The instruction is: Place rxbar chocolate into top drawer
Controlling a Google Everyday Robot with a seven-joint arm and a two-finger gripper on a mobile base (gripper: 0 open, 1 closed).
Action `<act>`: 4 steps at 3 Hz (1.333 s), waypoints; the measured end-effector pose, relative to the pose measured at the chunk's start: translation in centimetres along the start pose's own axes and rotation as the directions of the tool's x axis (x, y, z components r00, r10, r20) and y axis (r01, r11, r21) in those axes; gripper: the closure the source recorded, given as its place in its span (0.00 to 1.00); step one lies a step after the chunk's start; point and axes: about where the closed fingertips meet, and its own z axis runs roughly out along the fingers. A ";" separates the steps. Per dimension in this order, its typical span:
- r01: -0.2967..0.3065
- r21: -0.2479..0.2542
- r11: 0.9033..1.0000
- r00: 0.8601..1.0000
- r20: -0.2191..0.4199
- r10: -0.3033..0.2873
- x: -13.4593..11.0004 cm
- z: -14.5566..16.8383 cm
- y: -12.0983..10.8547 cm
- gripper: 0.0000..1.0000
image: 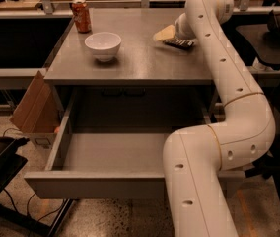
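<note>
- cardboard box: on the floor at far left, beside the cabinet, apart from the drawer side. No part in the job.
- orange soda can: upright at the back left corner of the cabinet top, well apart from me.
- white bowl: upright, just right of the can. A wide swing on the way out could knock it.
- top drawer: pulled fully out below the front edge, nothing visible inside. My own elbow stands over its right end. Risk: elbow bumps the drawer or blocks the drop.
- gripper: low over the back right of the cabinet top, at the bar. I cannot tell how my jaws stand, but I hold nothing.
- rxbar chocolate: dark, lying flat on the cabinet top right under me, not in the drawer yet. Risk: the thin flat wrapper slides or slips out of a shallow pinch, or falls short of the drawer.
</note>
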 end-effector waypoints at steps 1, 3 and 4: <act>-0.131 -0.019 0.991 0.991 0.012 0.131 0.1 -0.1 0.2 0.00; -0.174 -0.048 0.984 0.984 -0.038 0.172 0.7 -0.9 2.1 0.00; -0.155 -0.031 0.987 0.987 -0.042 0.154 0.9 -0.4 2.2 0.00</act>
